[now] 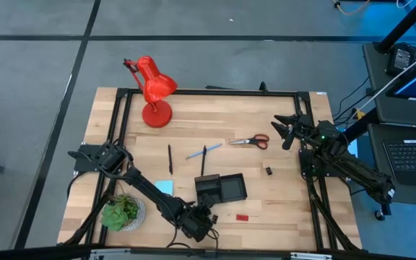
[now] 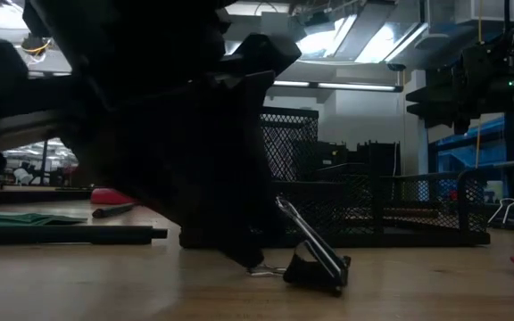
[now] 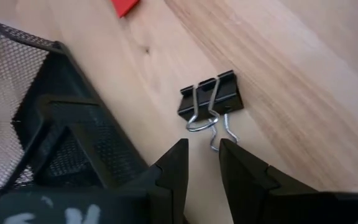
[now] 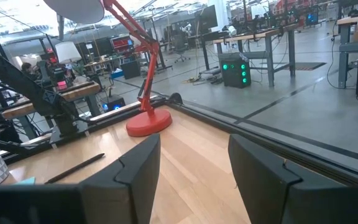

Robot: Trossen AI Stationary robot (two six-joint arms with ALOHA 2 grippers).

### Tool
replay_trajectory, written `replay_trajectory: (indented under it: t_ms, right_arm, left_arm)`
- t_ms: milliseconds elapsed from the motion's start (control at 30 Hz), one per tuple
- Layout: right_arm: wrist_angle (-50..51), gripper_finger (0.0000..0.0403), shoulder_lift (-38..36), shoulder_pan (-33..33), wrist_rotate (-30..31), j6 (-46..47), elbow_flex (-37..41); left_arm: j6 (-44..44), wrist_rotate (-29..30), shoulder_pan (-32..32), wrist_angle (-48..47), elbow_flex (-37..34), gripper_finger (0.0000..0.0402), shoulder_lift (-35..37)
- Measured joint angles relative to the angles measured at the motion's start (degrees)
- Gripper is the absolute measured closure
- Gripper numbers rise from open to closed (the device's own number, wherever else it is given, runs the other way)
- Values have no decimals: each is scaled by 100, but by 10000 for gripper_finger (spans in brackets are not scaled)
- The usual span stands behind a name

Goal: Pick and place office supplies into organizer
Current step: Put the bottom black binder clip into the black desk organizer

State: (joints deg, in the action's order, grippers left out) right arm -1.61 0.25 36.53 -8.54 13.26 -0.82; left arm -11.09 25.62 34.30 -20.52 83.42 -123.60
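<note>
A black binder clip [image 3: 210, 99] lies on the wood near the table's front edge, its wire handles [image 3: 207, 124] pointing at my left gripper [image 3: 202, 149]. That gripper slants down, open by a narrow gap, with its fingertips just short of the handles. In the low view the clip [image 2: 315, 260] rests tilted on the table beside a fingertip [image 2: 239, 254]. The black mesh organizer [image 1: 222, 188] stands right beside the left gripper [image 1: 202, 220]. My right gripper [image 1: 284, 130] waits open at the table's right edge, holding nothing. My left gripper comes slanting down at the clip from the left. I cannot tell whether its fingertips [image 3: 225, 149] touch the end of the clip's wire handle [image 3: 217, 140]. Nothing sits between the fingers, and the clip lies on the table.
A small red piece [image 1: 242, 216] lies right of the clip. A second clip [image 1: 269, 171], red-handled scissors [image 1: 251, 141], black pens [image 1: 170, 159] and a blue pen [image 1: 193, 153] lie farther back. A blue notepad [image 1: 163, 186], a plant [image 1: 121, 211] and a red lamp [image 1: 154, 90] stand left.
</note>
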Motion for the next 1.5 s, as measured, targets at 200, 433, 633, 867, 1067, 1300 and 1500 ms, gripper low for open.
replay_trajectory:
  t_ms: [200,433,633,867,1067,1300,1500]
  right_arm:
    - [0,210,0,0,-2,0,-1]
    - [1,210,0,0,-1,0,-1]
    - [0,210,0,0,-2,-1,-1]
    - [0,210,0,2,-2,0,0]
    - [2,210,0,1,-2,0,-1]
    - [1,210,0,0,-2,-2,0]
    - [2,210,0,0,-2,-13,0]
  left_arm:
    - [-4,38,16,7,0,315,1]
    - [-19,224,39,18,0,315,1]
    - [-309,441,141,95,0,315,1]
    - [-809,727,275,361,2,315,1]
    - [-1013,746,280,389,4,315,1]
    - [-1209,733,280,432,9,315,8]
    - [-1217,513,272,429,11,315,12]
